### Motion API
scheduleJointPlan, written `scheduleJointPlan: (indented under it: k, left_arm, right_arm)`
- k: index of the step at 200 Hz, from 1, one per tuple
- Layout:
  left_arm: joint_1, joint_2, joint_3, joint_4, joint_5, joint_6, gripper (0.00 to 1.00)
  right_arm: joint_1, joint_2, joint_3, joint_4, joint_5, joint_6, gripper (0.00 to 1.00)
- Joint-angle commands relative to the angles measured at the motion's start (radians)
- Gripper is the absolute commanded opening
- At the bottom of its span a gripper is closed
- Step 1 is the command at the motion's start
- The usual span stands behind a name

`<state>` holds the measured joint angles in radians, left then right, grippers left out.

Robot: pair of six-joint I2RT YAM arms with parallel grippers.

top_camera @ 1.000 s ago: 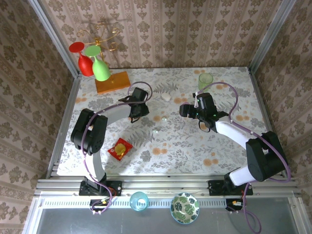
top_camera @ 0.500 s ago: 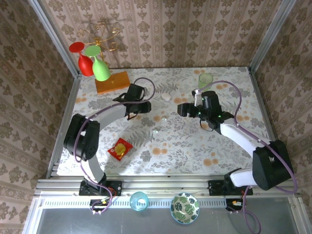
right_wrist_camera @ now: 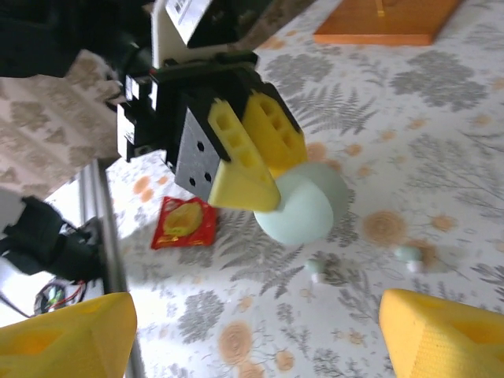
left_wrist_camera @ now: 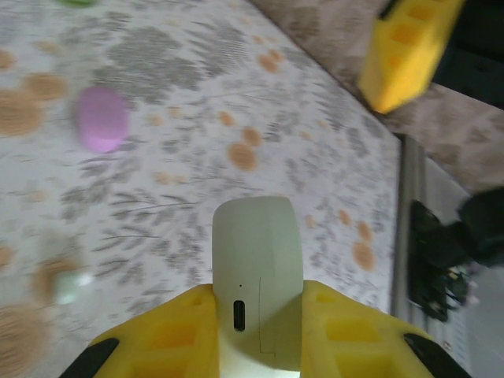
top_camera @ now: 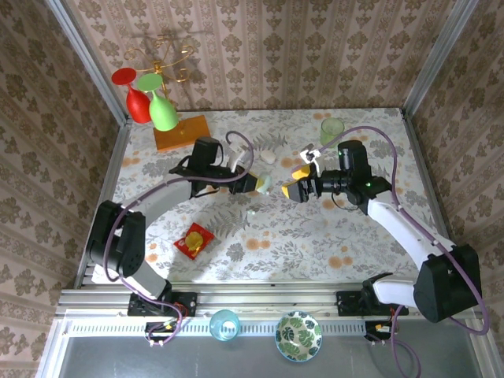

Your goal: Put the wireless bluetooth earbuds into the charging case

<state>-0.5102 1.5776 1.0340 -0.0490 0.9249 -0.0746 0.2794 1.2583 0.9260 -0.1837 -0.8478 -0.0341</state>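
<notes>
Both arms have swung inward since the earlier frame and now face each other above the middle of the table (top_camera: 315,236).

Item 1: left gripper (top_camera: 258,183). Its yellow fingers are clamped on the sides of the charging case (left_wrist_camera: 256,268), a pale green oval held clear of the cloth. The port end sits between the fingers and the lid seam looks closed (contents cannot be told).

Item 2: right gripper (top_camera: 294,182). Its fingers are spread wide and hold nothing. It sits just beside the case without touching it.

Item 3: earbuds (right_wrist_camera: 409,253). Two small pale pieces lie loose on the table, below the raised case and outside any container.

Item 4: pink-purple oval piece (left_wrist_camera: 102,118). It lies on the cloth, blurred, well apart from the case.

Item 5: green cup (top_camera: 331,128). It stands upright near the far edge; its contents cannot be made out.

Item 6: red packet (top_camera: 194,240). It lies flat toward the near left.
</notes>
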Motion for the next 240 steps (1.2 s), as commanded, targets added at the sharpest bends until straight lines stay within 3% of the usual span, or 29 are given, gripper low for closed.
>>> scheduleJointPlan:
  k: [1,45,118,150,203,240]
  left_arm:
    - [-0.026,-0.072,-0.019,0.083,0.174,0.068,0.06]
    - [-0.055,-0.088,-0.006,0.055,0.269,0.096,0.06]
    - [-0.083,-0.110,0.016,0.010,0.270,0.128,0.06]
    - [-0.088,-0.120,0.012,0.032,0.272,0.118,0.06]
    - [-0.089,-0.119,0.004,0.062,0.281,0.090,0.06]
    - [-0.089,-0.115,0.003,0.068,0.265,0.092,0.07]
  right_arm:
    - [0.000,-0.007,0.053,-0.125,-0.134,-0.136,0.80]
    - [0.011,0.045,0.115,-0.206,-0.209,-0.223,0.75]
    - [0.048,0.117,0.164,-0.256,-0.258,-0.275,0.56]
    - [0.059,0.152,0.183,-0.281,-0.273,-0.295,0.52]
    - [0.058,0.165,0.185,-0.285,-0.311,-0.310,0.36]
    - [0.055,0.167,0.178,-0.274,-0.318,-0.305,0.19]
